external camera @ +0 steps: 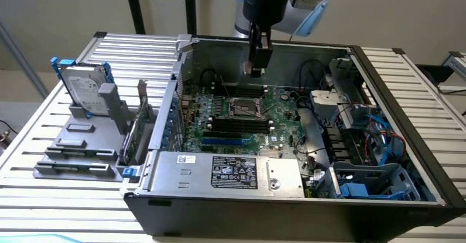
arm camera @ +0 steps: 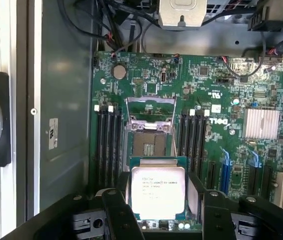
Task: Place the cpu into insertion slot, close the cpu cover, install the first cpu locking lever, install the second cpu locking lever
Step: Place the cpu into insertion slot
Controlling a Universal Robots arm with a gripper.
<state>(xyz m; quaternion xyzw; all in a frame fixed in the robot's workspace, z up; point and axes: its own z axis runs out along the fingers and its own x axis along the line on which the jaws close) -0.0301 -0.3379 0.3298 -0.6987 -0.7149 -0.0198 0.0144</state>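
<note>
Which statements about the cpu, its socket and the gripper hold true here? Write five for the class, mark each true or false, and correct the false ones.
1. The gripper holds the cpu between its fingers. True.
2. The cpu sits in the insertion slot. False: the slot is empty and the cpu is held above the board.
3. The cpu cover is closed over the slot. False: it stands swung open.
4. The cpu's silvery printed face is turned toward the wrist camera. True.
5. The hard drive lies inside the computer case. False: it stands in a grey holder outside the case, at the exterior view's left.
</note>
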